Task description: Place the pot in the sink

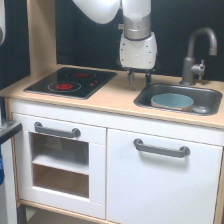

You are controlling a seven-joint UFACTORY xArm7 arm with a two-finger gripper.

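Note:
The blue-grey pot (171,101) with its tan rim sits upright inside the dark grey sink (212,97) on the exterior view's right side of the counter. My gripper (139,79) hangs from the white arm just above the counter, left of the sink's back left corner and apart from the pot. Its dark fingers point down with a small gap between them and hold nothing.
A flat black hob (72,82) with red rings lies on the counter's left. A grey tap (196,55) stands behind the sink. A wooden side post (41,35) rises at the back left. White cupboard doors with grey handles (161,148) are below.

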